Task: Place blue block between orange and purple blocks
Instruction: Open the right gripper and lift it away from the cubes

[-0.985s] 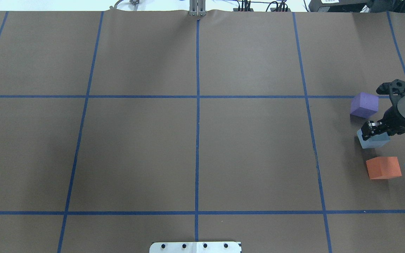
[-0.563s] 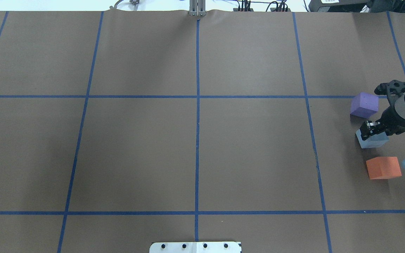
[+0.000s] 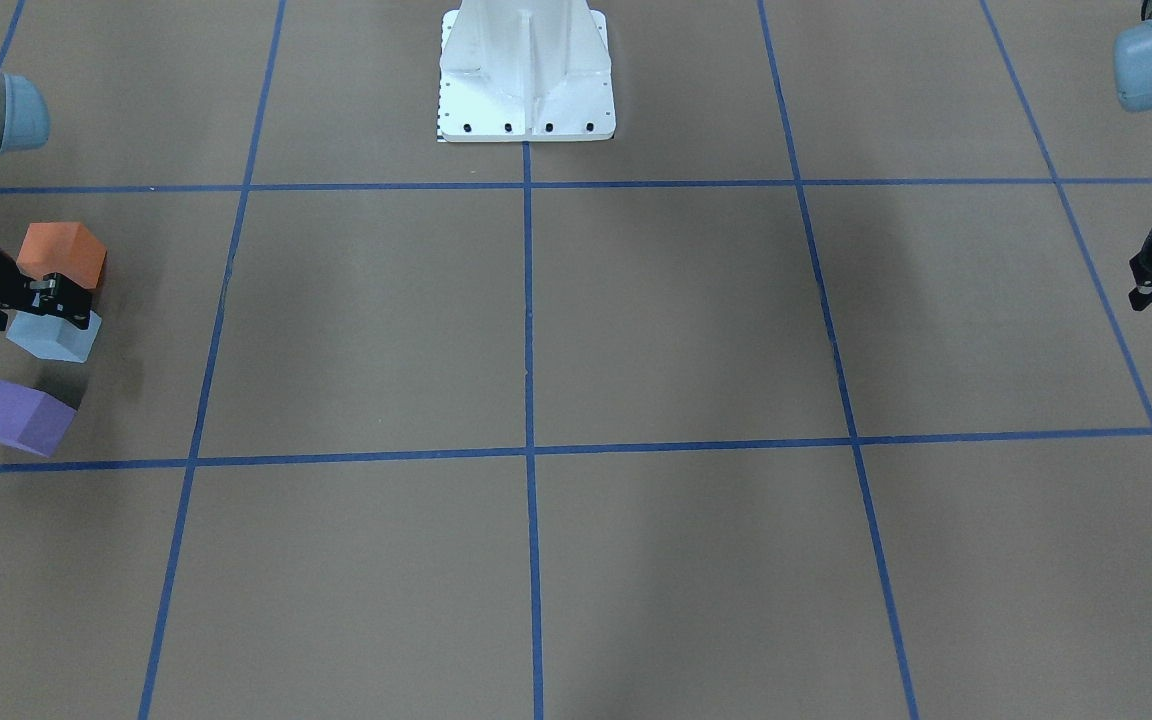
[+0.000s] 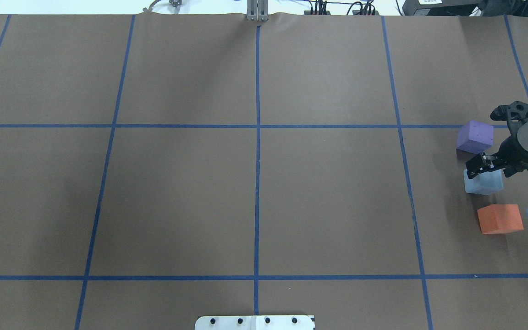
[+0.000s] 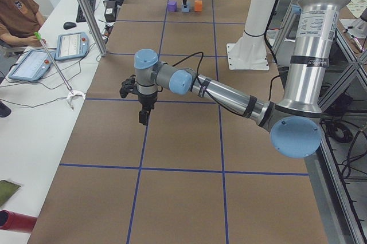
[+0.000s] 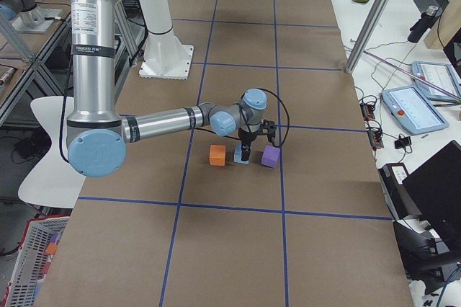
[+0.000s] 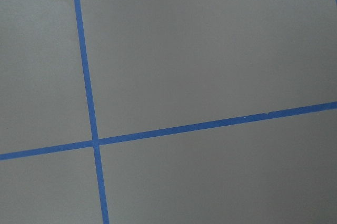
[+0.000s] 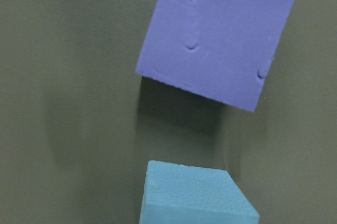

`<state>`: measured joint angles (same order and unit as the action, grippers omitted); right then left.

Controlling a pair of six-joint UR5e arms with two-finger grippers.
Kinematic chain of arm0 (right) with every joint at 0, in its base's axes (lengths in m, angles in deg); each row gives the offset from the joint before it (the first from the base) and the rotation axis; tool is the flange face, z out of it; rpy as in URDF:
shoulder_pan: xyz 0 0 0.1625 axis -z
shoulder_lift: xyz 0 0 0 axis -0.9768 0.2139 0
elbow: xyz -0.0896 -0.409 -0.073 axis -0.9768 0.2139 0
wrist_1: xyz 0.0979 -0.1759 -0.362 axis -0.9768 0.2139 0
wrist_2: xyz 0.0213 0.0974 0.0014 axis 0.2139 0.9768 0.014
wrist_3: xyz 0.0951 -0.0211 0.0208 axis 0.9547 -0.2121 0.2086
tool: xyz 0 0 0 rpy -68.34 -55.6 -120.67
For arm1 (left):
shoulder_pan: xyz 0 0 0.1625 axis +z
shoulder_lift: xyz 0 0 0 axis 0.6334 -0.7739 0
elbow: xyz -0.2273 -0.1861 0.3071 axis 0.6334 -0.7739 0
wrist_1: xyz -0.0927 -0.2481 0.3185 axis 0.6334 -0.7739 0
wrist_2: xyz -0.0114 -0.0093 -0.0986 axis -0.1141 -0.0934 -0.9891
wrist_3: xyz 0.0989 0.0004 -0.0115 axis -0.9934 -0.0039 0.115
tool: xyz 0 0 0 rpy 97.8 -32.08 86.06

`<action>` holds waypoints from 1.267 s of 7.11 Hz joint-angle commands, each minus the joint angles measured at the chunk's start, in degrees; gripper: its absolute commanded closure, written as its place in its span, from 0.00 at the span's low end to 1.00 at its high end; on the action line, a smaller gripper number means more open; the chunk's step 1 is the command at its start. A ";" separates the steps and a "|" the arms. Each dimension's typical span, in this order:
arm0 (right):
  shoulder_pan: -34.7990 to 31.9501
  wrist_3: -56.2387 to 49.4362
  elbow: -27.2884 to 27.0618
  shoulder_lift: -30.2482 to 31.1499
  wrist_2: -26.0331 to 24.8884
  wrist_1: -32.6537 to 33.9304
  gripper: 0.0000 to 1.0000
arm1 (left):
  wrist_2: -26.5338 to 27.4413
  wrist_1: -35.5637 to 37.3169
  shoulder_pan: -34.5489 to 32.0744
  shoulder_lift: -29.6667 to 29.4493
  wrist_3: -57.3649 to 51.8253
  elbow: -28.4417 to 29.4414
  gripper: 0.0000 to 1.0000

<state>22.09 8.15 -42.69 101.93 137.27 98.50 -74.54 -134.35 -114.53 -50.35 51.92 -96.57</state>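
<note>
Blue block (image 4: 484, 184) between orange block (image 4: 500, 219) and purple block (image 4: 475, 136), right claw (image 4: 480, 167) just over it, open and empty, left claw (image 5: 143, 119) well apart, state unclear

Silver tubes and pale blue joint caps mark the left arm (image 5: 229, 92) and right arm (image 6: 162, 119); a black cable (image 5: 189, 55) trails one wrist; black screws dot the white base (image 3: 526, 100).
</note>
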 commanded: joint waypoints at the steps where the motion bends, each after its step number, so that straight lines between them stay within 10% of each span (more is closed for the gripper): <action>1: -5.75 -0.95 -7.18 2.42 1.67 1.20 0.00 | 0.00 0.03 0.00 0.03 -0.12 0.09 0.00; 3: -13.92 -11.25 -11.87 6.81 5.19 1.38 0.00 | 0.09 0.12 -0.09 0.12 -0.12 0.26 0.00; 7: -36.69 -51.42 -0.91 8.68 10.92 11.79 0.00 | -0.53 0.73 -4.90 1.79 -11.95 2.36 0.00; 9: -39.36 -54.48 -1.25 8.50 11.79 17.02 0.00 | -0.79 -0.05 -10.25 6.60 -26.06 5.09 0.00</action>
<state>-15.50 -43.92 -44.13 110.52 148.43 112.57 -75.17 -134.11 -121.46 -46.50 34.50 -93.08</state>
